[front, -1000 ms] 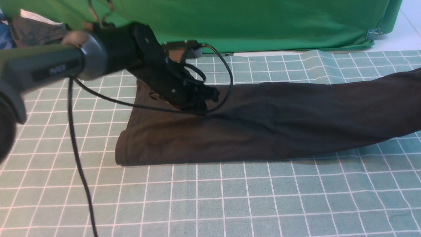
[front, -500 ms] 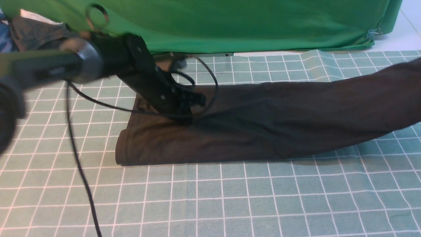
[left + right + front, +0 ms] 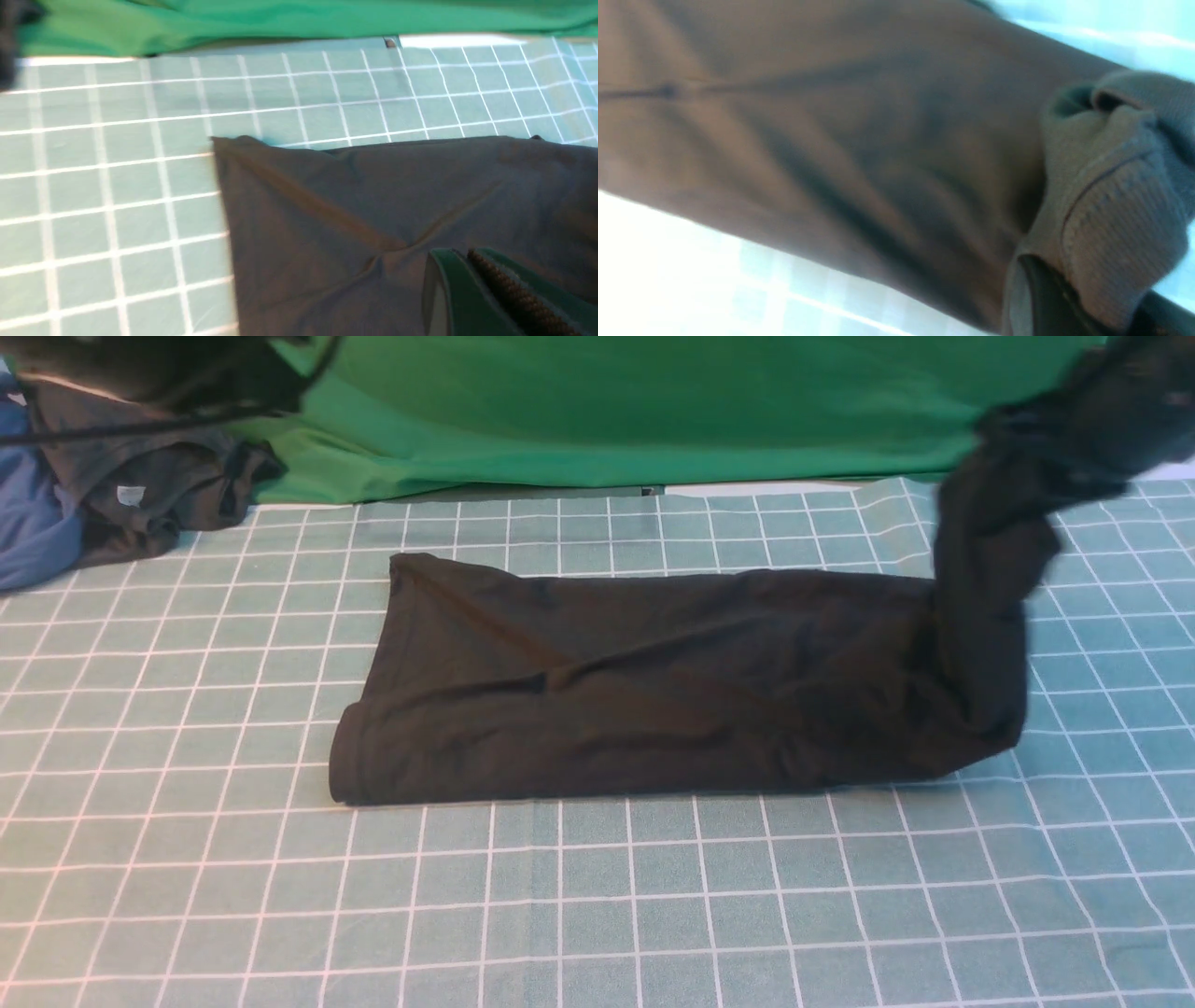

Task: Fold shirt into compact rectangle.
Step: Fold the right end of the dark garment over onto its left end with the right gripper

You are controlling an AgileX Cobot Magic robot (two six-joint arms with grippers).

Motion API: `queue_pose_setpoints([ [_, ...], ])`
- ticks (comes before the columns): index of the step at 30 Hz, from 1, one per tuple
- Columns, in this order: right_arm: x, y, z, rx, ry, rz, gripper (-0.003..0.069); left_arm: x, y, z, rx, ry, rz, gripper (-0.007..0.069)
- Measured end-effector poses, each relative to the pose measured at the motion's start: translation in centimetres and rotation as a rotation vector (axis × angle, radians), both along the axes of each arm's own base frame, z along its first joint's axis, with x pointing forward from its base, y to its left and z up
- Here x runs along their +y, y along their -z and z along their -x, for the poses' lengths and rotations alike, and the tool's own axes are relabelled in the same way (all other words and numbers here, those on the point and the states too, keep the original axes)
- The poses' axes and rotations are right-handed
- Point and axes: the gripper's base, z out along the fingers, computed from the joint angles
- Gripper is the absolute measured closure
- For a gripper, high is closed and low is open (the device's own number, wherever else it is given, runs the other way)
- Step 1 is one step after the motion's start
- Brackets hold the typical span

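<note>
Your left arm [image 3: 140, 369] pulled off the shirt [image 3: 653, 681] and back to the far left corner, the shirt's right end, low over the counter [image 3: 597, 896] a second ago, now hoisted high and hanging, dark grey garment [image 3: 159, 495] uncovered behind.

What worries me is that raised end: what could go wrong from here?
1. The right gripper holds only a bunched ribbed edge of the shirt; it could slip free.
2. The left gripper is off the shirt, so nothing pins the flat part; a pull may drag or skew it.
</note>
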Motion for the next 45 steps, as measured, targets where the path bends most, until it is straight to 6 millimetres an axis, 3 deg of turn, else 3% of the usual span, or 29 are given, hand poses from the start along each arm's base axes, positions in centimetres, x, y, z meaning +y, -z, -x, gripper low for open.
queue_pose_setpoints([
  [4, 6.8, -0.1, 0.9, -0.031, -0.090, -0.101, 0.0610, 0.5, -1.6, 2.2, -0.007, 0.002, -0.007, 0.0619],
  [12, 16.7, 1.4, 1.3, -0.006, -0.219, -0.263, 0.0610, 0.1, -3.5, 4.8, -0.080, 0.027, 0.004, 0.0619],
  [16, 20.9, 2.7, 1.2, 0.009, -0.261, -0.296, 0.0610, 0.1, -2.1, 6.0, -0.060, 0.016, 0.008, 0.0619],
  [20, 24.4, 3.7, 1.2, 0.017, -0.282, -0.328, 0.0610, 0.2, 0.8, 7.2, -0.010, -0.002, 0.012, 0.0619],
  [28, 28.1, 8.5, 0.4, 0.047, -0.244, -0.343, 0.0590, 0.2, 3.1, 9.3, 0.016, -0.017, 0.014, 0.0618],
  [30, 28.9, 9.9, 0.1, 0.042, -0.207, -0.359, 0.0541, 0.2, 3.3, 9.7, 0.016, -0.018, 0.014, 0.0618],
  [33, 30.0, 11.5, 0.0, 0.048, -0.166, -0.401, 0.0408, 0.2, 3.2, 10.2, 0.007, -0.018, 0.014, 0.0618],
  [37, 30.7, 12.6, 0.1, 0.067, -0.156, -0.414, 0.0283, 0.1, 3.0, 10.5, -0.003, -0.020, 0.018, 0.0618],
  [42, 30.3, 11.8, 0.5, 0.093, -0.252, -0.381, 0.0259, 0.1, 3.0, 10.5, 0.000, -0.022, 0.026, 0.0618],
  [45, 28.2, 9.8, -0.4, 0.075, -0.339, -0.318, 0.0330, 0.1, 3.0, 10.5, 0.000, -0.024, 0.027, 0.0618],
])
